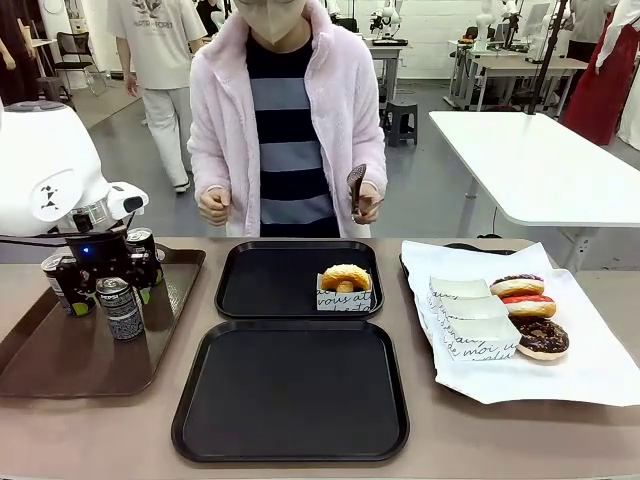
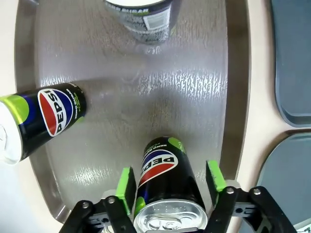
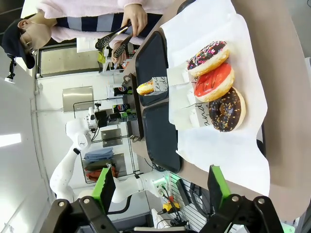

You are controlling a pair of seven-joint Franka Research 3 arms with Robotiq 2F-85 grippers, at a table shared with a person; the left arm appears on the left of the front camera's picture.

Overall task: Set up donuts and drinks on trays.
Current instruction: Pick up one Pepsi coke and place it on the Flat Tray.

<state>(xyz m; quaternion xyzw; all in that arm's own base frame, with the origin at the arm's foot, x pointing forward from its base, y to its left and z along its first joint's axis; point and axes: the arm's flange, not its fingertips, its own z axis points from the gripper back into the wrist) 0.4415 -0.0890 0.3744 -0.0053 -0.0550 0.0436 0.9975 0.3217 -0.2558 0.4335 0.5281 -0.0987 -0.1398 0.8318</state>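
My left gripper (image 2: 170,182) points down over the brown tray (image 2: 146,97). Its green pads stand either side of an upright black can (image 2: 165,179), with a slight gap on one side, so the jaws are open. Two more cans (image 2: 46,119) (image 2: 141,17) stand nearby. From the front, the left gripper (image 1: 105,272) hangs among the cans (image 1: 121,308). The far black tray (image 1: 260,280) holds one glazed donut (image 1: 345,278) in a paper holder; the near black tray (image 1: 290,390) is bare. My right gripper (image 3: 160,187) is open with nothing in it, off to the side of three iced donuts (image 3: 214,80).
Three iced donuts (image 1: 530,306) and folded paper holders (image 1: 465,315) lie on a white sheet (image 1: 590,370) at the right. A person in a pink jacket stands at the far side holding tongs (image 1: 357,190). The brown tray (image 1: 50,360) lies at the left.
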